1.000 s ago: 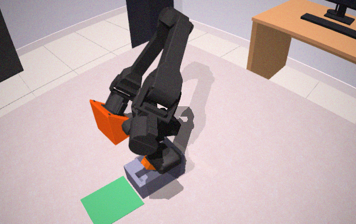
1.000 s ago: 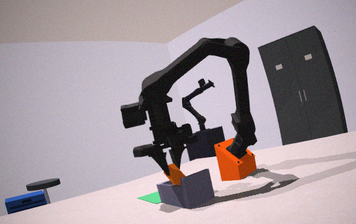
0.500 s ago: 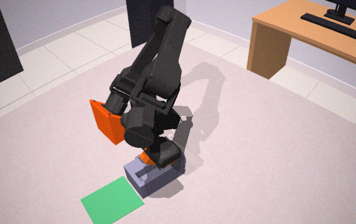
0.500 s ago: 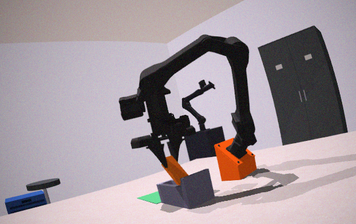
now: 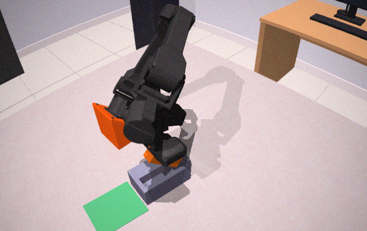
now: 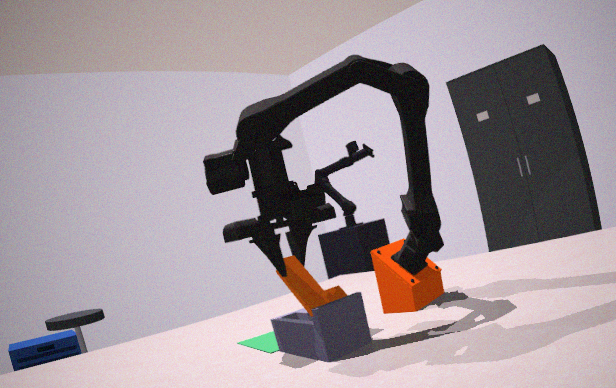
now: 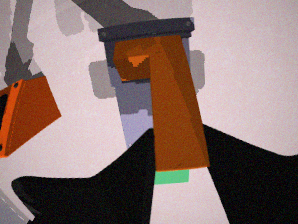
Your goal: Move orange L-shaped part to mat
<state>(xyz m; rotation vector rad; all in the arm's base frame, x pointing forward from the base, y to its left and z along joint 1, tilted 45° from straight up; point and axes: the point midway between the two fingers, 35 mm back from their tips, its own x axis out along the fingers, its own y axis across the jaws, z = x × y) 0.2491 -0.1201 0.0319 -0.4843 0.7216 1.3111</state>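
Note:
The orange L-shaped part hangs steeply tilted over the grey tray, its plain end up and its L-shaped end down beside the tray's tall end wall. My gripper is shut on the raised plain end, one finger on each side. The narrow pocket shows uncovered at the mat side of the tray. Whether the lower end still touches the tray is hard to tell. The green mat lies flat beside the tray's low end.
The orange base block of the arm stands near the tray. A second small dark arm on a dark block is further back. A desk, a dark cabinet and a blue box are in the background.

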